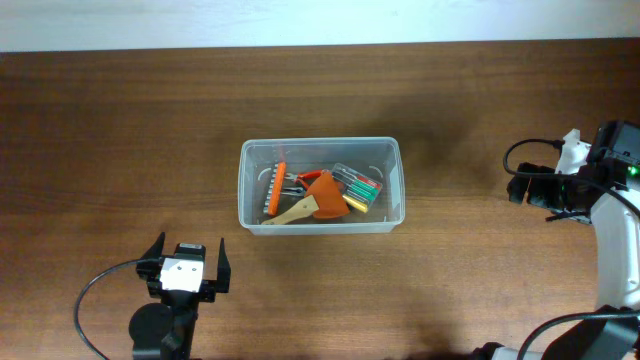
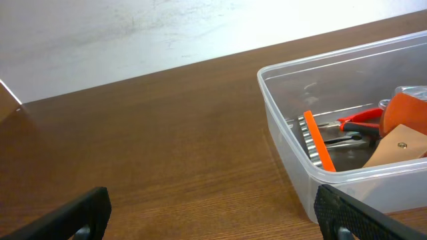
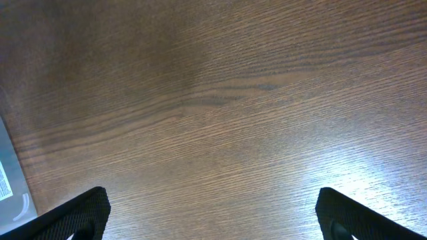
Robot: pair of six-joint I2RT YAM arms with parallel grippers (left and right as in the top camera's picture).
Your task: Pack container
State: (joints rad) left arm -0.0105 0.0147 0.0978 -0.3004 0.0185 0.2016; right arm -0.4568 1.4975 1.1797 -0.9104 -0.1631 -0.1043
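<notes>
While the black left gripper (image 1: pixel 190 246) at the lower left and the right gripper (image 1: pixel 516 187) at the right edge both stand spread wide, holding nothing, the clear shallow rectangular plastic container (image 1: pixel 320 143) sits mid-frame on the brown wooden table (image 1: pixel 100 150)

clear plastic container (image 1: pixel 320 186), wood-grain table (image 1: pixel 120 150)

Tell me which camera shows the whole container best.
Overhead: the container shows whole, rim and contents, from above. Left wrist catches only one end, cropped at the frame edge. Right wrist shows table, only part of the container at the left edge.
</notes>
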